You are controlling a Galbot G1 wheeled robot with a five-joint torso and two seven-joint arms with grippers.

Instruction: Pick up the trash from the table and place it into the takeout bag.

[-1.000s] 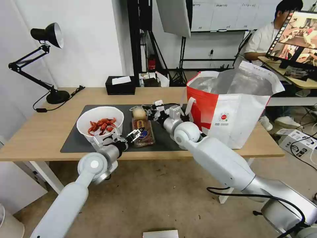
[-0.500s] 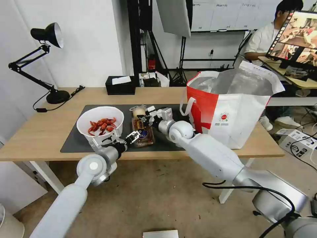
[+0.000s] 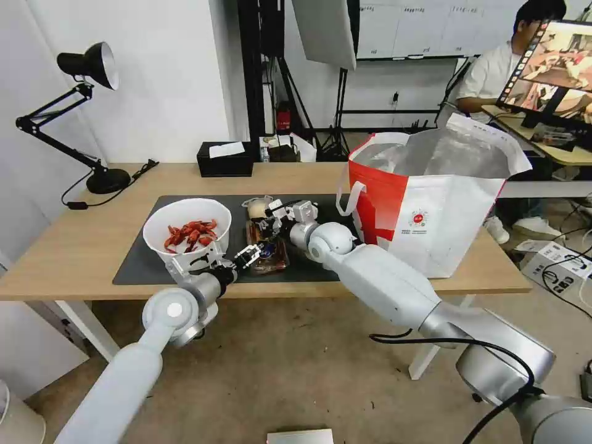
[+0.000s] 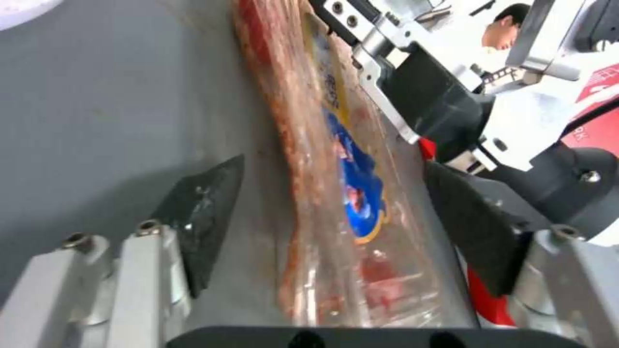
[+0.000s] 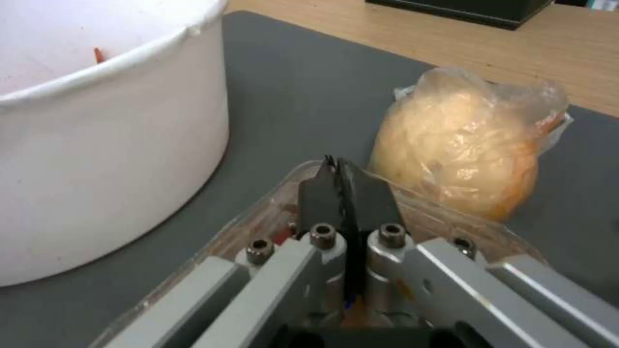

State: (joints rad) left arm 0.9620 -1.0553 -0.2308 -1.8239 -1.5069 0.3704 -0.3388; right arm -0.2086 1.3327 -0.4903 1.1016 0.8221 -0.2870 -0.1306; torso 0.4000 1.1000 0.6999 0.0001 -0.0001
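Nearest the robot, the left end effector (image 3: 250, 252) sits low over the near end of the clear tray (image 3: 267, 245) on the dark mat (image 3: 135, 262); in the left wrist view its black pads (image 4: 208, 205) stand apart on either side of the tray (image 4: 335, 193), with a gap showing between pad and plastic, so it does not appear to have closed on it. Just beyond, the right end effector (image 3: 269, 217) reaches in from the right to the tray's far end; in the right wrist view its fingertips (image 5: 345, 193) are pressed together at the tray's far rim (image 5: 413, 203), and whether they pinch the plastic I cannot tell. To the left stands the white bowl (image 3: 187, 234) with red shells inside; touching the tray's far end lies the wrapped beige ball (image 5: 461, 154). Further right on the surface (image 3: 74, 246) stands the takeout bag (image 3: 431, 203), mouth open, foil lining showing. By my judgement little is done: bowl, tray and ball all lie on the mat, and the tray looks to be the piece in hand; all three have yet to reach the bag.
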